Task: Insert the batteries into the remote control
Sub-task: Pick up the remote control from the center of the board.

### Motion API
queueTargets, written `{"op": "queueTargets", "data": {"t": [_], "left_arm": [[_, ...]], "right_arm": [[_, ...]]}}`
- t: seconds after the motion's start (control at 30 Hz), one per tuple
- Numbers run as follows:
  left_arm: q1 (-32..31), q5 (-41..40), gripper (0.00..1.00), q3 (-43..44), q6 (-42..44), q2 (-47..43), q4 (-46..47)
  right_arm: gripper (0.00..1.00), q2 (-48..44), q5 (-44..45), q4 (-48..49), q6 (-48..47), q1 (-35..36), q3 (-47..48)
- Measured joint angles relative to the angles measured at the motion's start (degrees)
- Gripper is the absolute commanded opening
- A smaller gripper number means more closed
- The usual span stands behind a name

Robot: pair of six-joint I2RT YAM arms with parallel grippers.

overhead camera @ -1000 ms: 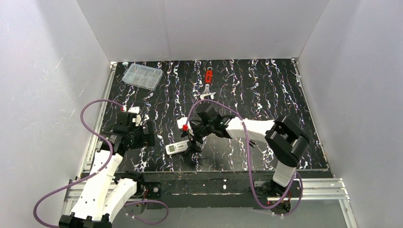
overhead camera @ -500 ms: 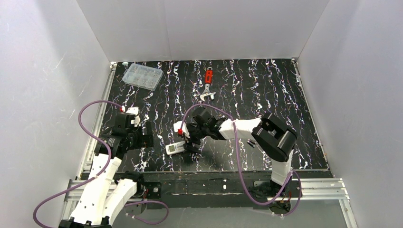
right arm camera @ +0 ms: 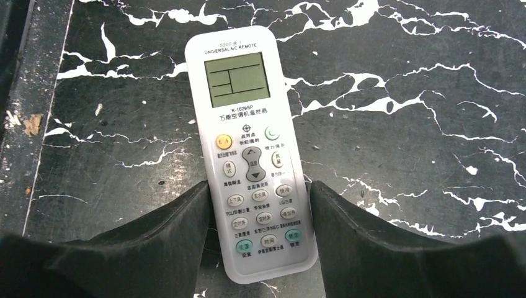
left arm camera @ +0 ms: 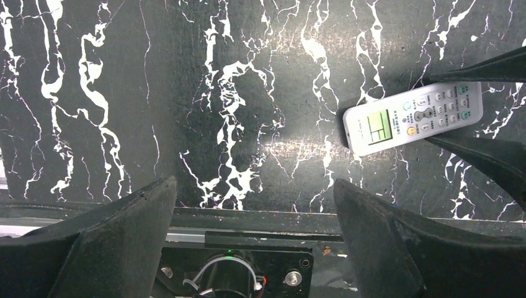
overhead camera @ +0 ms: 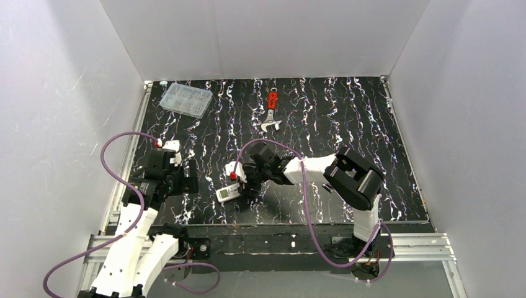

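Sitting at the far left of the black table (overhead camera: 347, 124) with white streaks is a clear plastic box (overhead camera: 185, 99) with little rooms inside. It is well apart from both arms.

Nearer, on the left side, the left gripper (left arm camera: 253, 183) hangs over the bare table top. Its two dark fingers (left arm camera: 124, 223) are spread very wide and nothing is between them. It holds nothing and touches nothing.

Just to the right of it lies the remote control (right arm camera: 248, 136). It is flat on the table, near the front edge and a bit left of the middle, between the two arms. Its button side faces up. The pale green screen end points left, toward the left arm, and the button end points right.

The right gripper (right arm camera: 259, 186) is down at the button end of the remote control. One finger (right arm camera: 167, 236) is pressed against one long side and the other finger is against the other long side. No gap shows between the fingers and the white case, so it is closed around the remote control. The remote control is lying on the table, not lifted. The screen end sticks out free past the fingertips.

Farther back and a little to the right lies a wrench (overhead camera: 271, 112) with a red handle, well apart from the gripper. A purple cable (overhead camera: 307, 205) loops along the right arm.
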Motion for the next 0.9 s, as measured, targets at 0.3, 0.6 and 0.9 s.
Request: {"op": "queueTargets", "data": {"t": [0.3,0.6,0.9], "left_arm": [[0.0,-0.3,0.99,0.0,0.4,0.0,0.0],[0.0,-0.7,0.99,0.0,0.3,0.0,-0.5],[0.0,-1.0,0.99,-0.1,0.3,-0.3,-0.6]], "right_arm": [[0.71,0.0,0.7,1.1,-0.1,0.0,-1.1],[0.72,-0.1,-1.1,-0.5,-0.1,-0.5,-1.1],[0.71,-0.5,-2.2,-2.9,-0.5,-0.9,-1.1]]}}
